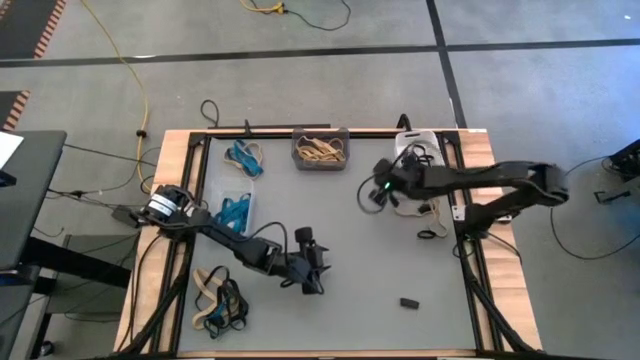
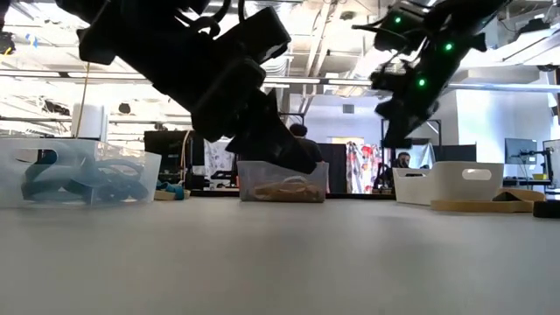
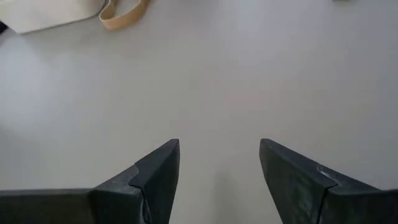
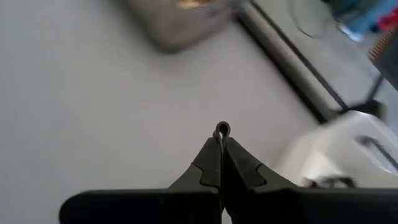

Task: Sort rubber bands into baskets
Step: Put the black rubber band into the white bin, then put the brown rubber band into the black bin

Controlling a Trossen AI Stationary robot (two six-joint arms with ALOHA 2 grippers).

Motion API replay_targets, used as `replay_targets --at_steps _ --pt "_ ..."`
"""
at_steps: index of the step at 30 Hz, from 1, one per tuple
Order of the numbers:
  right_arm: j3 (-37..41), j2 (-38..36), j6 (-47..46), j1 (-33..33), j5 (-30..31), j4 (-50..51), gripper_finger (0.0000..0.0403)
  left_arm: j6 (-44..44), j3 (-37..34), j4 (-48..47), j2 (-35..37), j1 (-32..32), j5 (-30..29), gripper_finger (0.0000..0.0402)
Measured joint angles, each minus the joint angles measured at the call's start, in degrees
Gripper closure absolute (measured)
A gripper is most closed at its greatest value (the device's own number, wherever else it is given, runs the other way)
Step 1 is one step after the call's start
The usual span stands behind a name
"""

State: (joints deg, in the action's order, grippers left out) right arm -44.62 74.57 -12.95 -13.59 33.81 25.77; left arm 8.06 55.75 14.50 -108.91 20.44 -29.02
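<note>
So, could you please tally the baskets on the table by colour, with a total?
Dark grey basket, tan bands inside: 1
White basket, by the right arm: 1
Clear basket, blue bands inside: 1
Total: 3 baskets

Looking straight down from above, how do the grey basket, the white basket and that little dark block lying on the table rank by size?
1. Grey basket and white basket: too close to call, since the right arm covers much of the white one.
2. Dark block: clearly the smallest.
</note>
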Motion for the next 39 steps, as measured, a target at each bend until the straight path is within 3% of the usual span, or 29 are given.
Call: replay_targets --at_steps 7,12,16,27,33,39 --pt "-0.09 -6.29 -1.90 -15.38 -0.32 7.97 0.0371 -5.40 0.00 0.13 0.00 -1.33 0.07 0.0189" --pt "-0.09 -4.47 -3.22 -24.64 -4.87 12.44 0.0340 -7.09 0.00 0.07 0.00 -2.36 0.48 0.0189" --pt "-0.09 -1.59 -3.25 -28.20 -5.50 13.07 0.0305 -8.08 0.00 0.03 0.00 -3.28 3.36 0.0189" --pt "-0.09 1.46 -3.08 -26.45 -5.75 11.03 0.0144 -10.45 0.00 -0.04 0.00 -4.40 6.24 0.0189" --pt "-0.09 -2.44 -3.09 -22.40 -5.65 12.39 0.0128 -10.45 0.00 -0.06 0.00 -4.43 6.34 0.0189" --pt "-0.09 -9.40 -6.82 -13.56 -5.62 17.75 0.0128 -10.39 0.00 -0.05 0.00 -4.43 6.36 0.0189"
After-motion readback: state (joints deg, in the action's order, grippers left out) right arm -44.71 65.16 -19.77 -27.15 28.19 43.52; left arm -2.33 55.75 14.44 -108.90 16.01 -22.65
